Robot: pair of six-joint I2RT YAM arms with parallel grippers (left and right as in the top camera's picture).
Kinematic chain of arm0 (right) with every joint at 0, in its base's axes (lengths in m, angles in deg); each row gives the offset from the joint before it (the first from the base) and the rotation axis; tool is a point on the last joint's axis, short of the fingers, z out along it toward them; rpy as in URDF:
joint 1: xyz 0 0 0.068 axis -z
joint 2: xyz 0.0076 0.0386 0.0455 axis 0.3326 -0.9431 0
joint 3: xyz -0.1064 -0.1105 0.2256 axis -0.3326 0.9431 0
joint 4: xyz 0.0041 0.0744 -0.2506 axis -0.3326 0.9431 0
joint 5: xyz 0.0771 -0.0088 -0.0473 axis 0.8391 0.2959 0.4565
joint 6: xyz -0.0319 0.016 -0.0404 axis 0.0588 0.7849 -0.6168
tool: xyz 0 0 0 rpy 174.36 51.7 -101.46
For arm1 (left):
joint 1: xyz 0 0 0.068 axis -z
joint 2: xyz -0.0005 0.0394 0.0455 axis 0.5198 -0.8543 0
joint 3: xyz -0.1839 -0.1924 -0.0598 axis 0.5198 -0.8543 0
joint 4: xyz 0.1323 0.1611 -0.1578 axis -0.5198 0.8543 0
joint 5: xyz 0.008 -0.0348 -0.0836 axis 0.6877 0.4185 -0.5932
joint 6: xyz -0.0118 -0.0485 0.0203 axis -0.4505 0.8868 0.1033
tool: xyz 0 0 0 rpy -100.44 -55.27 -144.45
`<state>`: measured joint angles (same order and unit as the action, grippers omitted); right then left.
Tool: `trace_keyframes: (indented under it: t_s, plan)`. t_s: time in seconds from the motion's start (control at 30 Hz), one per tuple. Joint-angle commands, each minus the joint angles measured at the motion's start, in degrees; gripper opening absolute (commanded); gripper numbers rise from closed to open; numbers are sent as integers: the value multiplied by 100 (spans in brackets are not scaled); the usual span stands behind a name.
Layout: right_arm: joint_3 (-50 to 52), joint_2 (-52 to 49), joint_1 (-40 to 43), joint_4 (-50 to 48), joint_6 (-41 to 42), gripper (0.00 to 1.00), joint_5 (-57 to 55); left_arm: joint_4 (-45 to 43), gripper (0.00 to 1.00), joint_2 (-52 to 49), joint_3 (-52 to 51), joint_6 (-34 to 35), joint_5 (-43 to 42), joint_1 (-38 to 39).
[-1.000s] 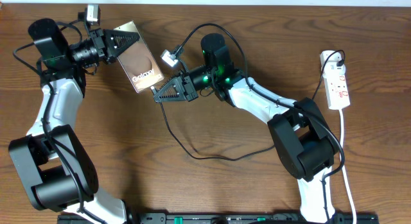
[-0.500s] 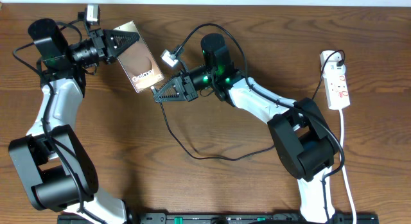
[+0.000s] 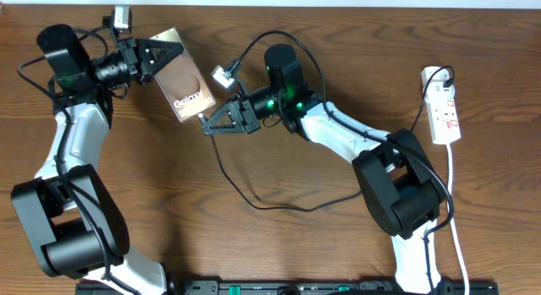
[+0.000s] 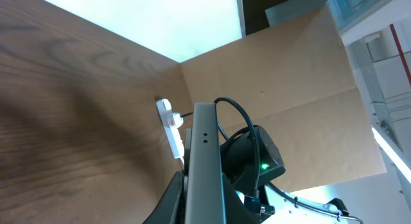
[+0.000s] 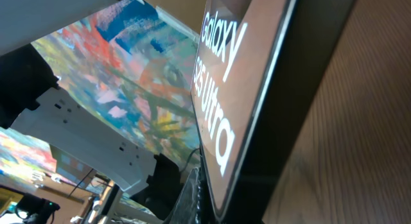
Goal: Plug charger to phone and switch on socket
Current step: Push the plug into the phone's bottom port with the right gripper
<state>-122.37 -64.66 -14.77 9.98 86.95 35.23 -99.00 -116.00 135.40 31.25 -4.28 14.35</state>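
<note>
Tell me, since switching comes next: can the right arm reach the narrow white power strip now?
Probably yes: the white power strip lies unobstructed nearby, though the right claw is shut on the thin black charger cable at the smartphone.

Phone (image 5: pixel 257 70) screen, right wrist view: white lettering "Galaxy S25 Ultra" in two lines along the glass. Overhead: on the same screen only "Galaxy" is legible, near the far edge of the tabletop (image 3: pixel 279 253), left of centre. Socket (image 3: pixel 445 109) by the right edge: red markings, too small to read.

Ovhd straight down; wrist cams close, share phone (image 3: pixel 182 75).
</note>
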Motion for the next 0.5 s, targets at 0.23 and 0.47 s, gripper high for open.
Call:
trace_keyframes:
  t_s: [0.23,0.47]
  plan:
    - [-22,-50,24,-2,9,1,-133,-31,7,2,35,-44,-264,9]
    - [-22,-50,24,-26,238,1,-223,-28,7,2,35,-326,-310,9]
